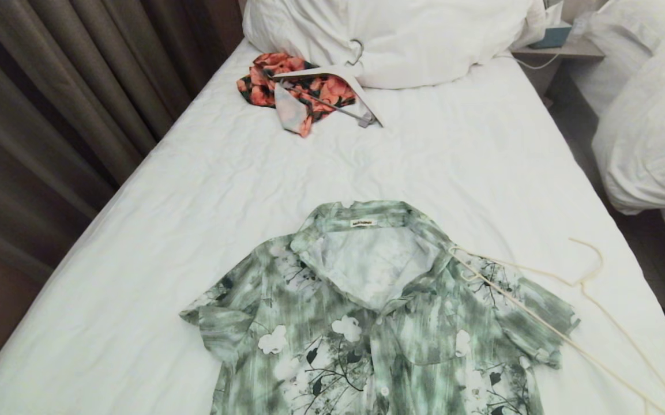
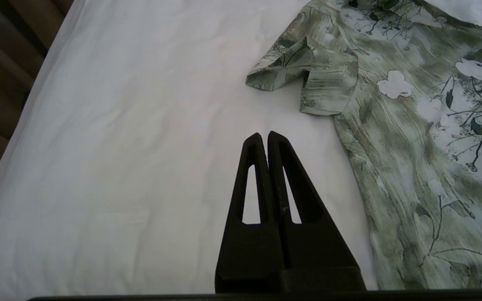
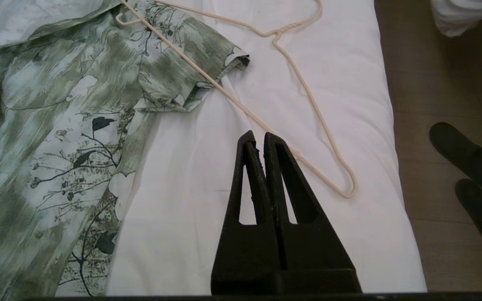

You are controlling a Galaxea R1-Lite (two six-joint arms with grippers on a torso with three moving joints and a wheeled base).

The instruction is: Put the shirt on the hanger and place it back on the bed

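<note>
**Shirt and hanger lie apart from both clenched grippers**

While both arms hang back above the near end of the bed [image 1: 153,190], neither shows in the head view. The shirt [image 1: 367,311] lies flat on the white sheet, front up, collar spread open toward the far end and sleeves out to either side. The hanger [image 1: 574,323] lies on the robot's right: one thin arm of it rests across the shirt's right shoulder and sleeve, its notched end near the collar, while its hook and the rest of its frame lie on bare sheet beside the bed's right edge.

The left gripper [image 2: 264,136] hovers over bare sheet just beside the shirt's left sleeve, fingers pressed together and holding nothing. The right gripper [image 3: 257,136] hovers over the sheet between the shirt's right sleeve and the hanger's lower bar, its tips close to that bar, likewise clenched and empty.

Farther up the bed an orange floral garment [image 1: 292,89] lies bunched under a white hanger [image 1: 338,78], next to a heaped white duvet [image 1: 390,34]. Dark slippers [image 3: 466,156] sit on the floor to the right.
</note>
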